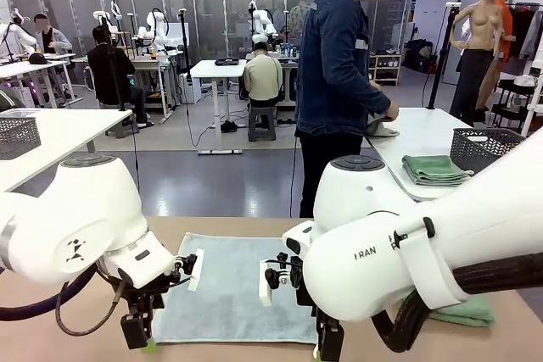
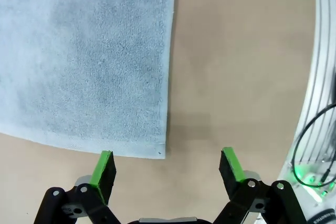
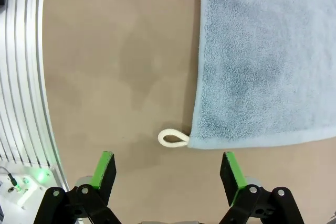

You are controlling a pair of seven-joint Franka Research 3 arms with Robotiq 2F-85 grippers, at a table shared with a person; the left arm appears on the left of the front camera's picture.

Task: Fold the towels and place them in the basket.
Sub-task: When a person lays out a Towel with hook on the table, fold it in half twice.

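Up closest is the left tool, black fingers with green pads spread wide and nothing between them. It hangs just over one near corner of the pale grey-blue terry towel, and that corner falls in the gap between the fingers. The right tool is a mirror of it: wide apart, empty, lined up on the other near corner, where a little white loop tag pokes out sideways onto the tan desk.

The towel lies flat and fully opened out in the middle of the desk, long side running away from the robot. My guess is that's on purpose: one tool per near corner, then both can lift the hem and carry it over to the far edge for the first fold. The fingertips aren't touching the desk yet.

The mint green towel lies flat at the right edge of the desk, mostly hidden behind the right arm. A dark grey wire-mesh basket stands on the white table behind, well apart from all this, beside a person in a denim jacket. So nothing's folded yet, I'd say.
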